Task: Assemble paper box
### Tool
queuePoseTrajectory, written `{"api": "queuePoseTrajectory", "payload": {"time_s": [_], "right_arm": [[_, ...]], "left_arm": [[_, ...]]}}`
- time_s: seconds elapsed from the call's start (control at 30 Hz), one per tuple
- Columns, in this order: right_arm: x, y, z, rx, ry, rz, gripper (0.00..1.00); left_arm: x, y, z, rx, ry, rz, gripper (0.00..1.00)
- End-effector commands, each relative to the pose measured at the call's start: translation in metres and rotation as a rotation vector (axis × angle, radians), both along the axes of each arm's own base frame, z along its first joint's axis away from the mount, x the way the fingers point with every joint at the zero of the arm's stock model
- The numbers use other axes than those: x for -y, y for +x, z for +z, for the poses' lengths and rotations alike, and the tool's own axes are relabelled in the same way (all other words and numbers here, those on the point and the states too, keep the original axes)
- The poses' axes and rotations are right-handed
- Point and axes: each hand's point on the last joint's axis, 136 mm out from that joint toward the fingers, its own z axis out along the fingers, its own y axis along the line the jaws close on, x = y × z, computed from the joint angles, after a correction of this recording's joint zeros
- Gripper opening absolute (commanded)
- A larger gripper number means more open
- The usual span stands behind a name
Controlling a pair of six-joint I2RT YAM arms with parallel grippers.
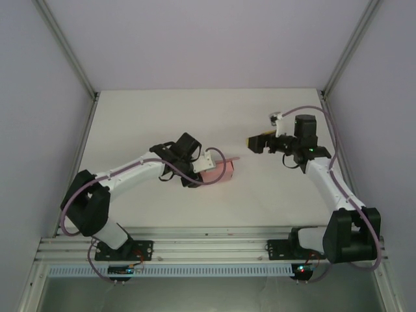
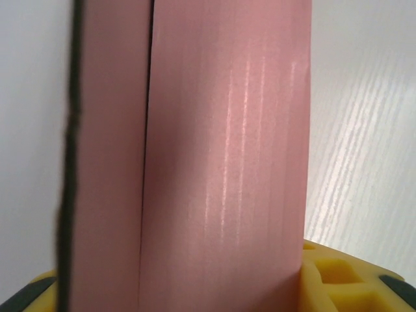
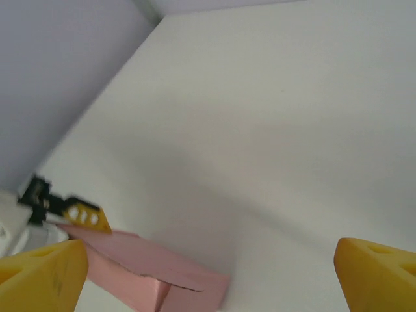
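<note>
The pink paper box [image 1: 216, 171] lies folded near the middle of the table, a thin flap sticking out to its right. My left gripper [image 1: 207, 162] is shut on the box's left part. In the left wrist view the pink card [image 2: 221, 162] runs upright between the yellow fingers [image 2: 331, 276], a seam down its left side. My right gripper [image 1: 255, 142] hovers open to the right of the box, apart from it. Its yellow fingertips [image 3: 45, 270] stand wide at the lower corners of the right wrist view, with the box [image 3: 149, 273] low on the left.
The white table [image 1: 195, 117] is ringed by pale walls and metal posts [image 1: 68, 49]. A slotted rail [image 1: 208, 250] runs along the near edge by the arm bases. The left gripper's black and yellow tip [image 3: 71, 209] appears over the box in the right wrist view.
</note>
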Motion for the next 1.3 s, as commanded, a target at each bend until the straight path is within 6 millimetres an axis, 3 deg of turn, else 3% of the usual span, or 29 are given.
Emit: {"api": "queuePoseTrajectory", "payload": {"time_s": [0.0, 0.13, 0.47, 0.6, 0.8, 0.83, 1.03, 1.17, 1.27], "right_arm": [[-0.019, -0.023, -0.019, 0.143, -0.258, 0.266, 0.97], [-0.034, -0.036, -0.035, 0.121, -0.331, 0.381, 0.91], [-0.05, -0.031, -0.067, 0.068, -0.456, 0.475, 0.78], [-0.056, -0.028, -0.074, 0.038, -0.476, 0.518, 0.65], [-0.062, -0.038, -0.088, -0.022, -0.492, 0.566, 0.26], [-0.066, -0.034, -0.079, -0.005, -0.487, 0.566, 0.2], [-0.075, -0.048, -0.073, -0.096, -0.438, 0.543, 0.01], [-0.083, -0.049, -0.063, -0.212, -0.375, 0.416, 0.0], [-0.091, -0.051, -0.055, -0.416, -0.227, 0.289, 0.0]], "left_arm": [[0.0, -0.007, 0.004, -0.052, -0.002, -0.027, 0.27], [-0.003, -0.007, 0.001, -0.07, 0.0, -0.035, 0.27], [-0.006, -0.002, -0.018, -0.113, 0.042, -0.016, 0.28], [-0.007, 0.0, -0.017, -0.108, 0.043, -0.011, 0.27], [-0.007, 0.002, -0.019, -0.1, 0.042, -0.002, 0.27], [-0.007, 0.002, -0.019, -0.097, 0.043, 0.002, 0.27], [-0.008, 0.008, -0.02, -0.071, 0.047, 0.024, 0.27], [-0.008, 0.011, -0.023, -0.067, 0.058, 0.037, 0.27], [-0.008, 0.014, -0.024, -0.06, 0.055, 0.048, 0.27]]}}
